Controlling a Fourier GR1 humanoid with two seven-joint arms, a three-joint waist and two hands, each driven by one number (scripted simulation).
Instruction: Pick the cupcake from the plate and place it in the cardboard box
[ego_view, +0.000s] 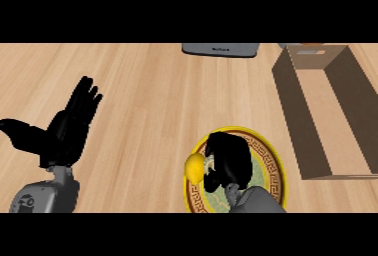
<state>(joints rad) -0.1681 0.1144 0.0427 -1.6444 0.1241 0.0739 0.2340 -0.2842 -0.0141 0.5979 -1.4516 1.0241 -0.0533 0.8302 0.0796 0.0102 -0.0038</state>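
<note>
The right robot hand (227, 162) enters from the lower edge, fingers curled around the yellow cupcake (194, 168) over the plate (270, 165). The left robot hand (68, 127) rests open, fingers up. The cardboard box (325, 110) stands right on the table (162, 100).

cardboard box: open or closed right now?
Open. The cardboard box shows its inner walls and floor from above; no flap covers the top. Nothing visible inside.

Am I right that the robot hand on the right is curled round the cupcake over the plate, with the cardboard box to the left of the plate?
Not quite. In the head view the cardboard box lies to the right of the plate, not the left. The right robot hand is indeed curled round the cupcake over that plate.
</note>
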